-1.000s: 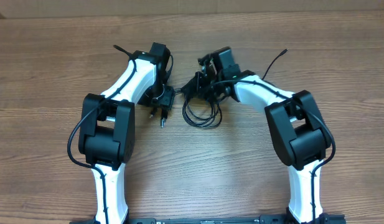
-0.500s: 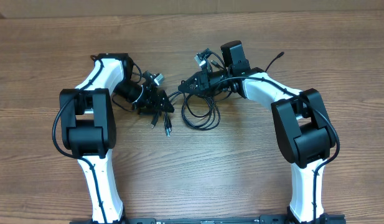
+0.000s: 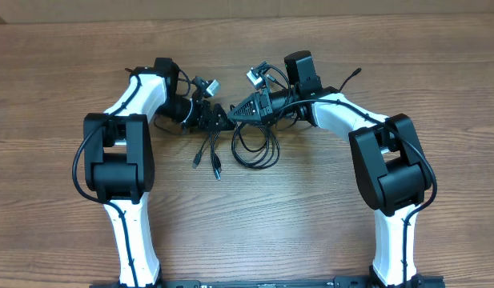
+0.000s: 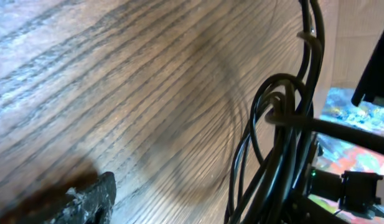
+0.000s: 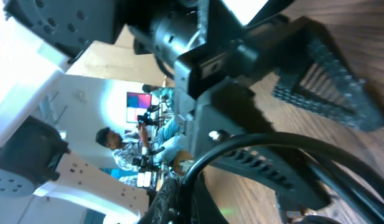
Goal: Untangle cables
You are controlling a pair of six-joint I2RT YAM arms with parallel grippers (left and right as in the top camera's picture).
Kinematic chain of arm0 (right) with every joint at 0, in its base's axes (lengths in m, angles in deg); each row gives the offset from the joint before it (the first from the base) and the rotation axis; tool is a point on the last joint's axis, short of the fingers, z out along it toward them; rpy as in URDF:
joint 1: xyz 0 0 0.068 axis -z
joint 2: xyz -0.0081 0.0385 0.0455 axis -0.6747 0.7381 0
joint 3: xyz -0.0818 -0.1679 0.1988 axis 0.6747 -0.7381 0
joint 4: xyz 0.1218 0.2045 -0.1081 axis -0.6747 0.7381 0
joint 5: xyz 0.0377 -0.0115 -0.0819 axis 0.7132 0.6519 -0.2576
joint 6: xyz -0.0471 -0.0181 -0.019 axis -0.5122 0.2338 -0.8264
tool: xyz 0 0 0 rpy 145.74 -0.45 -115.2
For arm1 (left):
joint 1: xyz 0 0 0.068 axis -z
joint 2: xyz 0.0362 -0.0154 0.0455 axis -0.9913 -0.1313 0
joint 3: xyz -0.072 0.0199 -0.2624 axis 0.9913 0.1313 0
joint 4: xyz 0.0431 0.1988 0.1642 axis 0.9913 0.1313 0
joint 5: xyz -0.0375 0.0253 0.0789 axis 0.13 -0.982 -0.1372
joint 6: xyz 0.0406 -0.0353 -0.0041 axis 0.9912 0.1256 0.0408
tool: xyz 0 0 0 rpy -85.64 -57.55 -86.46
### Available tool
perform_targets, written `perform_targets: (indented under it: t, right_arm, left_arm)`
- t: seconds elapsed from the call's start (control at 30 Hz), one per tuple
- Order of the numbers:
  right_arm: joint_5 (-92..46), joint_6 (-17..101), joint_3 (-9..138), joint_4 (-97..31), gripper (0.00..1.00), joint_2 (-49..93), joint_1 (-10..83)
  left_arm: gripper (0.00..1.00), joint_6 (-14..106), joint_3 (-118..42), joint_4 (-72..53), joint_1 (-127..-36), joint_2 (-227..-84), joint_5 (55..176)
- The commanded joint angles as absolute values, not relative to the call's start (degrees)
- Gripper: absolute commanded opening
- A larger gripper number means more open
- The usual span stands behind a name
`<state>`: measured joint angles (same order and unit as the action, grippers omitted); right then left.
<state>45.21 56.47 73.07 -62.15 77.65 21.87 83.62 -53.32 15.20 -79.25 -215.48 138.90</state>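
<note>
Overhead: wooden table (image 3: pixel 311 216); left pincer (image 3: pixel 220 119) released, right pincer (image 3: pixel 236 113) clenched on cables (image 3: pixel 259 154).

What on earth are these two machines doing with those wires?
Two robot arms are working on a tangle of thin black cables over a wooden table. The right arm has its jaws shut on the bundle, whose loops hang above the table. The left arm faces it with jaws open right beside the tangle, gripping nothing. Two plug ends lie stretched out beside the loops.
</note>
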Motion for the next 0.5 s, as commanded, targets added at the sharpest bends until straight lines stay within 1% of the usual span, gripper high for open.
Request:
perform_targets:
  t: [0.0, 0.1, 0.23, 0.3, 0.4, 0.43, 0.47]
  right_arm:
    - [49.8, 56.7, 72.7, -63.0, 0.04, 78.0, 22.0]
    - [49.9, 56.9, 72.7, -63.0, 0.04, 78.0, 22.0]
    - [49.9, 57.9, 72.7, -63.0, 0.04, 78.1, 22.1]
    - [49.9, 58.1, 72.7, -63.0, 0.04, 78.0, 22.3]
    - [49.9, 59.7, 72.7, -63.0, 0.04, 78.1, 22.3]
    - [49.9, 59.7, 72.7, -63.1, 0.04, 78.1, 22.3]
    - [49.9, 59.7, 72.7, -63.2, 0.04, 78.1, 22.3]
  left_arm:
    - [0.75, 85.1, -54.4, 16.9, -78.3, -216.1, 142.6]
    - [0.81, 93.3, -54.4, 20.3, -78.2, -216.1, 145.3]
    - [0.80, 100.0, -54.4, 23.7, -78.6, -216.1, 145.8]
    - [0.75, 101.8, -54.4, 24.4, -78.9, -216.1, 146.9]
    - [0.69, 106.1, -54.4, 26.3, -79.1, -216.1, 151.2]
    - [0.61, 106.9, -54.4, 26.3, -78.7, -216.1, 152.0]
    - [0.57, 106.8, -54.4, 25.9, -78.3, -216.1, 152.0]
